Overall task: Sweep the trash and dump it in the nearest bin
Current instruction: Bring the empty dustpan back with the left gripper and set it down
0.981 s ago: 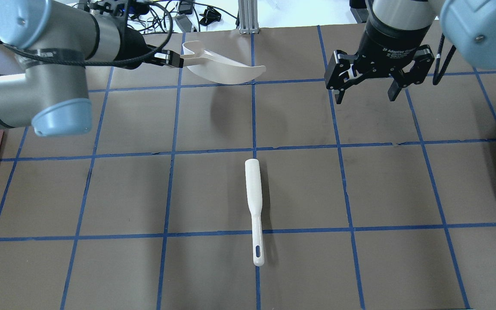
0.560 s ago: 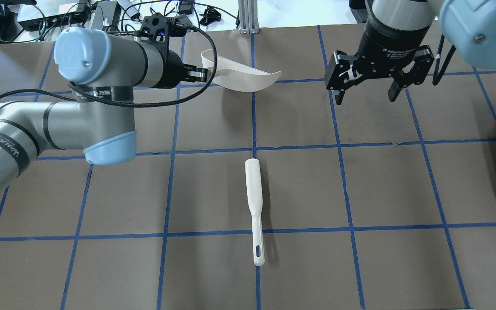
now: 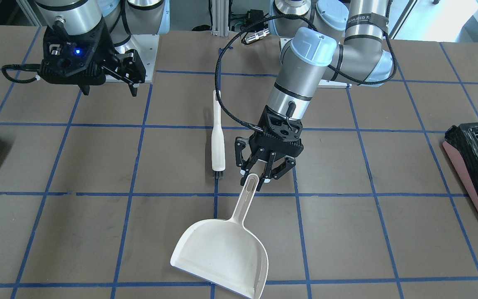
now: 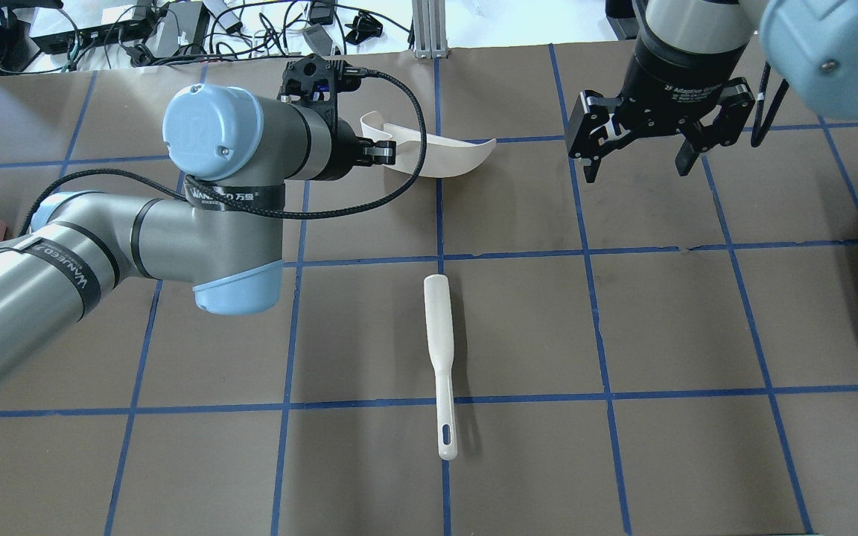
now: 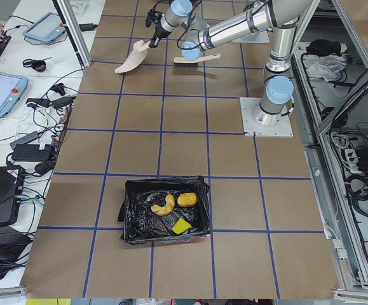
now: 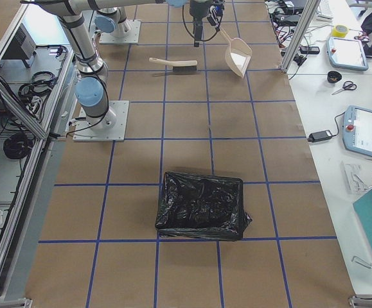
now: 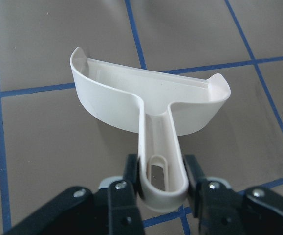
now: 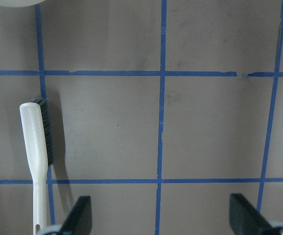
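- left end effector [image 3: 255,179]: clamped on empty dustpan [image 3: 222,257] handle.
- right end effector [image 4: 636,170]: spread, empty.
- trash [image 5: 174,208]: in bin [image 5: 128,213], well apart from left end effector.
- step: dump apparently done; next, lower dustpan to counter [image 4: 518,327], release.

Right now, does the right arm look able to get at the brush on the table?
Probably yes. The right gripper hangs open and empty above the table, and the brush lies alone with nothing on it. The left gripper, shut on the dustpan, is apart from it.
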